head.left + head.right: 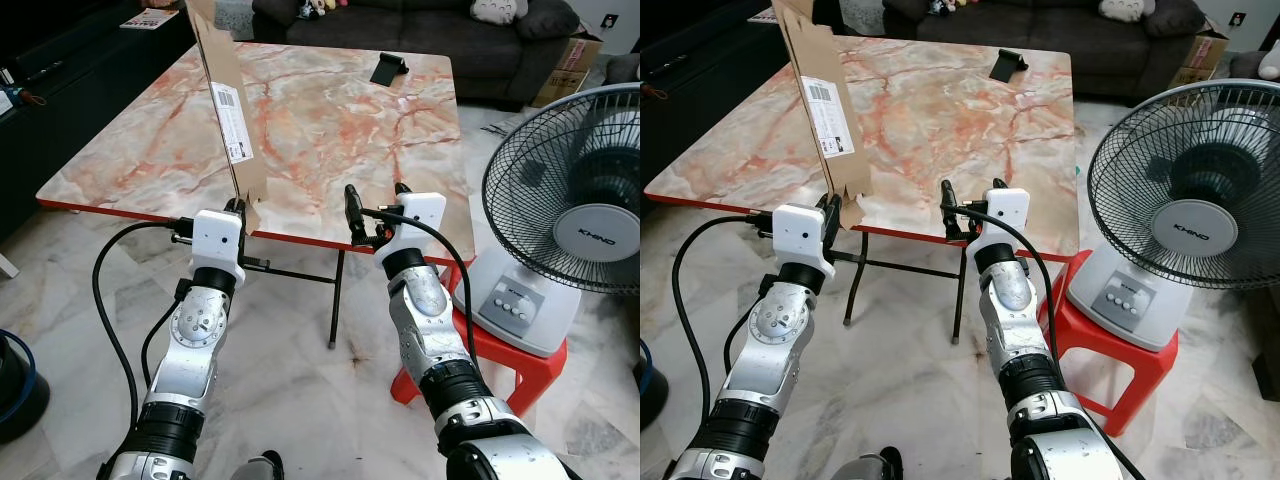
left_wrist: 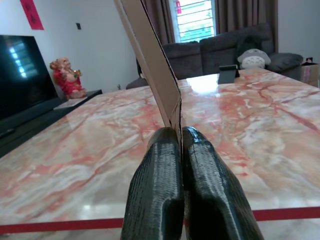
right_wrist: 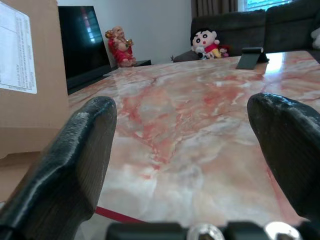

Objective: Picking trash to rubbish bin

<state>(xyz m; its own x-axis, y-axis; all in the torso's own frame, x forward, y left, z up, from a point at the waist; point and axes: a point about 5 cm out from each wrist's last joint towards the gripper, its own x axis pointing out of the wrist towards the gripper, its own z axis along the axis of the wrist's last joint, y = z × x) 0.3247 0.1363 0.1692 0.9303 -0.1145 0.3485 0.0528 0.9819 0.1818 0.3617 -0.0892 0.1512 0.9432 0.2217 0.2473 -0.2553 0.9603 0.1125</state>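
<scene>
The left gripper (image 1: 237, 208) is above the near edge of the marble table (image 1: 330, 120), its fingers (image 2: 165, 190) pressed together on the bottom edge of a flattened cardboard (image 1: 228, 100) piece. The cardboard is held up on edge, tilted, rising from above the near table edge toward the far left, with a white label (image 1: 233, 123) on its face. Its lower end is held above the table's red-trimmed near edge, pinched there.

The right gripper (image 1: 376, 205) is held just right of it, also above the near table edge, fingers (image 3: 75, 165) spread wide with nothing between them.

On the far side of the table lies a small black stand (image 1: 388, 68). Beyond it is a dark sofa (image 1: 420, 30) with soft toys. To the right, a fan (image 1: 575, 200) sits on a red stool (image 1: 510, 365) beside the table. On the far left, a TV (image 2: 22, 75) stands on a low dark cabinet, with a red figurine (image 2: 65, 77) next to it. The floor (image 1: 300, 400) is pale marble tile.
</scene>
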